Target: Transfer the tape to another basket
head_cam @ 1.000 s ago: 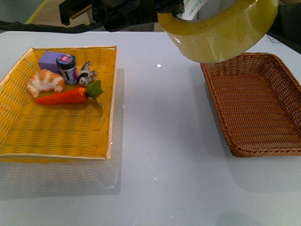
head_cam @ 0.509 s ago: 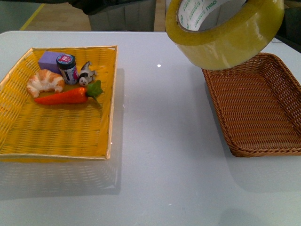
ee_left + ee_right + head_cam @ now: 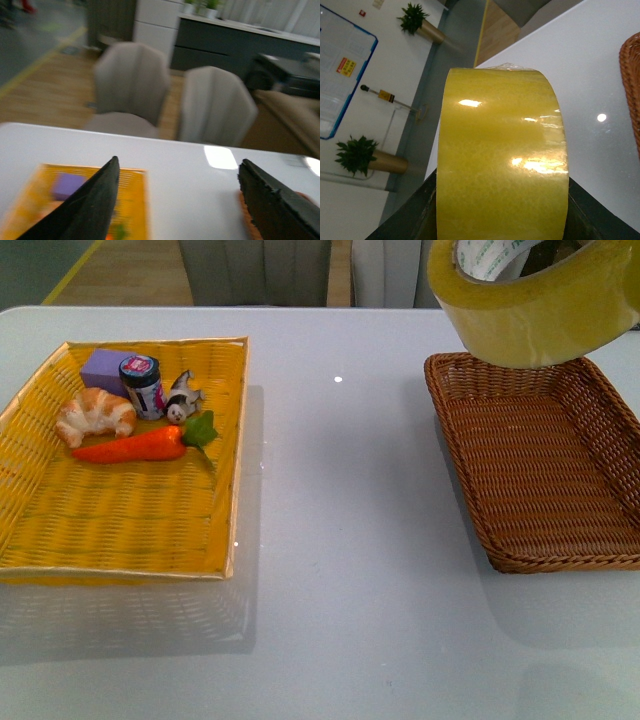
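High over the basket (image 3: 545,475) far edge, tape (image 3: 540,315) pinched in right pincer (image 3: 502,212), left pincer (image 3: 179,166) spread wide

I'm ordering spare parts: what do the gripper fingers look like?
The left gripper has two matte black, wedge-shaped fingers tapering to tips, with slightly rough edges. The right gripper shows only the edges of similar dark fingers. No cables, markings or arm links are visible.
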`<action>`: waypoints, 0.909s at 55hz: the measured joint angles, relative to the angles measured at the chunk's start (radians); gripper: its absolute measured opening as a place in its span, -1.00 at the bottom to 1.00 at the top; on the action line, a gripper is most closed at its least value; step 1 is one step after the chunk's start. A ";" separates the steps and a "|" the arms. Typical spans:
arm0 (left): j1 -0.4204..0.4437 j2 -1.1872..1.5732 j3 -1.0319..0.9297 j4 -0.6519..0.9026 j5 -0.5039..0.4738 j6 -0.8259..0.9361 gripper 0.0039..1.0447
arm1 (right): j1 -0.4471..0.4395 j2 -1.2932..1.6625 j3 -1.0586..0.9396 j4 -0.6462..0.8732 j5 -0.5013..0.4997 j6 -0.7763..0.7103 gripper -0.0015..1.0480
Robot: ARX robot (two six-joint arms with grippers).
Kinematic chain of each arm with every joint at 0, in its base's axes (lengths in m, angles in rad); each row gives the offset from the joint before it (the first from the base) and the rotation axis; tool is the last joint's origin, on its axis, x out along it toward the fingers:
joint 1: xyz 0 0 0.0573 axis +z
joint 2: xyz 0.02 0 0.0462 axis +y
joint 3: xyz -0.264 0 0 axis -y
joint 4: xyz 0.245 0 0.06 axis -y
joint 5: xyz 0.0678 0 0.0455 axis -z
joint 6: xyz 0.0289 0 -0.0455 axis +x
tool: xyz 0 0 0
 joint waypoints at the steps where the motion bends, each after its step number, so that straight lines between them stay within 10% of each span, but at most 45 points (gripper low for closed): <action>1: 0.017 -0.022 -0.025 0.009 0.000 0.029 0.16 | -0.008 0.008 0.000 0.005 0.000 0.002 -0.10; 18: 0.164 -0.241 -0.312 0.054 0.144 0.132 -0.98 | -0.130 0.285 0.066 0.128 0.041 0.026 -0.10; 50: 0.356 -0.543 -0.509 -0.047 0.339 0.142 -0.97 | -0.133 0.847 0.439 0.189 0.254 0.158 -0.10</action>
